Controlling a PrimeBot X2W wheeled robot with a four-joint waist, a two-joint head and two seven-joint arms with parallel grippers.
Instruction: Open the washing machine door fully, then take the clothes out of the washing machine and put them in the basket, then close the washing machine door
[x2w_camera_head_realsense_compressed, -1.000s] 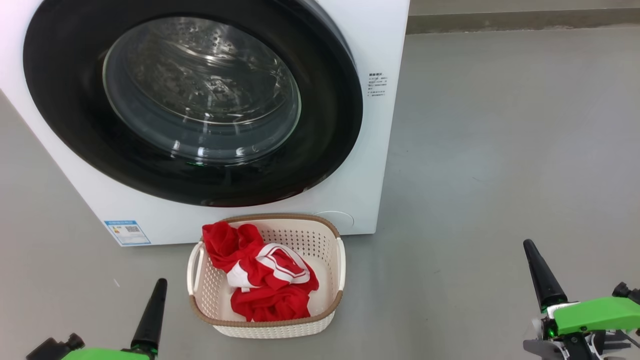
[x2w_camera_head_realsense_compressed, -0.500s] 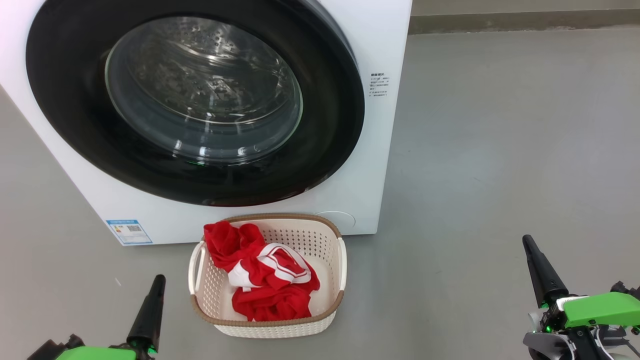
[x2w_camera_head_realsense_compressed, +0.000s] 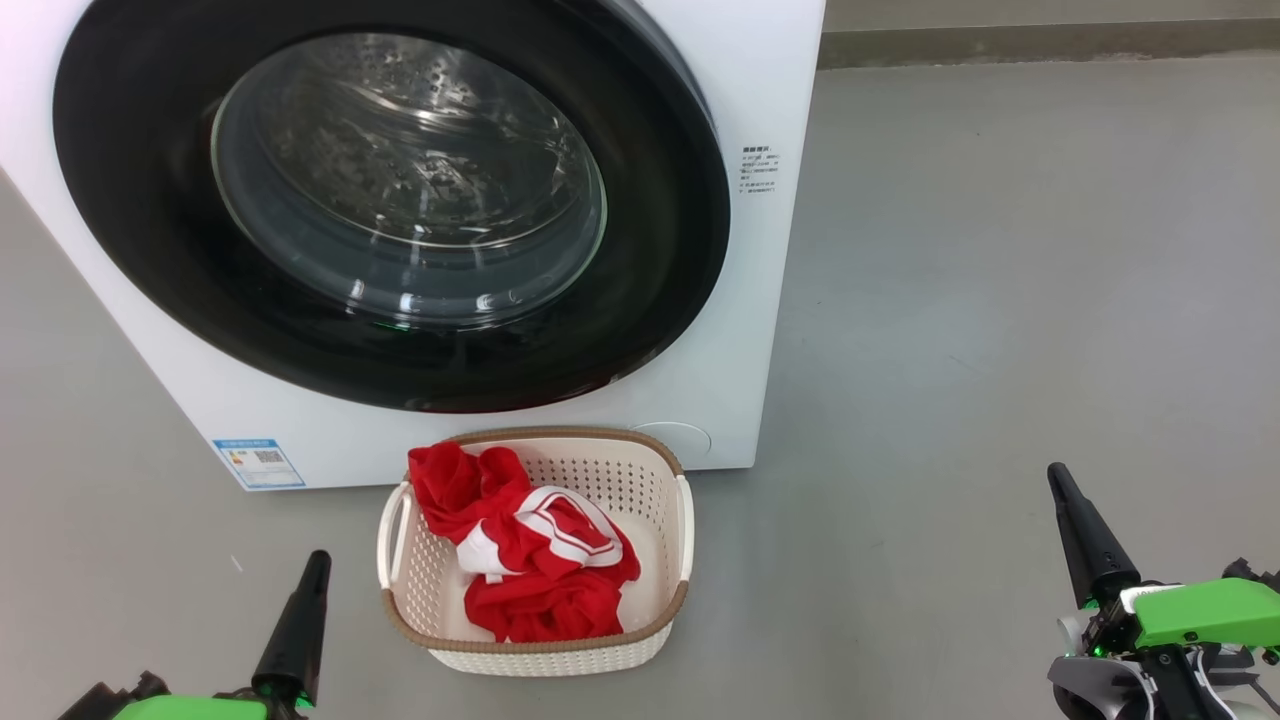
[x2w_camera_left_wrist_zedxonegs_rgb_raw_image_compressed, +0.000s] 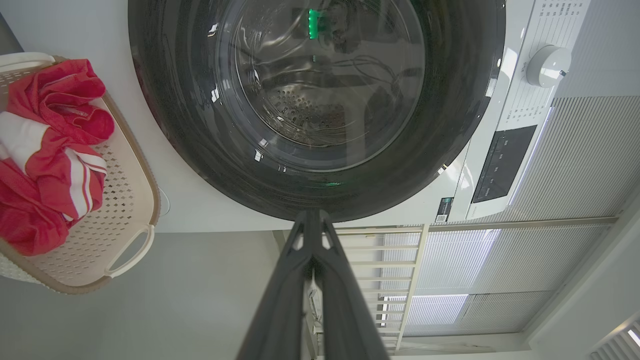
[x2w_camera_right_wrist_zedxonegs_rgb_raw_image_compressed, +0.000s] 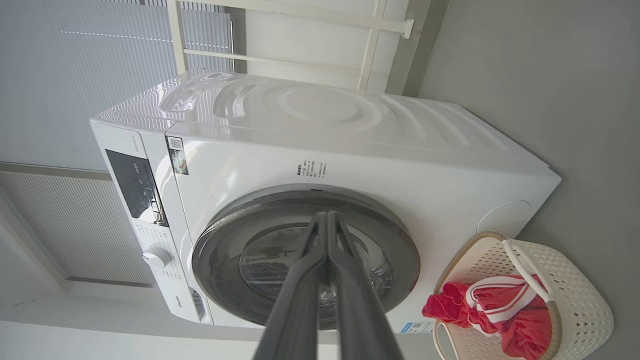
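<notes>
A: Where are the bright red striped clothes (x2w_camera_head_realsense_compressed: 540, 585) seen?
B: Piled in the small cream plastic basket with holes (x2w_camera_head_realsense_compressed: 650, 480), set just before the big white washing machine (x2w_camera_head_realsense_compressed: 745, 330), whose round black-rimmed glass door (x2w_camera_head_realsense_compressed: 140, 210) is shut
A: And the claws?
B: The left gripper (x2w_camera_head_realsense_compressed: 318, 560) and right gripper (x2w_camera_head_realsense_compressed: 1058, 478) are both clenched, nothing held

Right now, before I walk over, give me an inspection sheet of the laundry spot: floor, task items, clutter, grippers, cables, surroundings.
surface: smooth grey floor.
washing machine: white front-loader standing on the floor.
washing machine door: looks shut; no red fabric seen through its glass.
clothes: red with white stripes, bunched in the basket.
basket: on the floor just in front of the machine.
clutter: nothing seen.
left gripper: shut, holding nothing, left of the basket.
right gripper: shut, holding nothing, far to the basket's right.
cables: nothing seen.
surroundings: white railing and slatted blinds behind the machine.
</notes>
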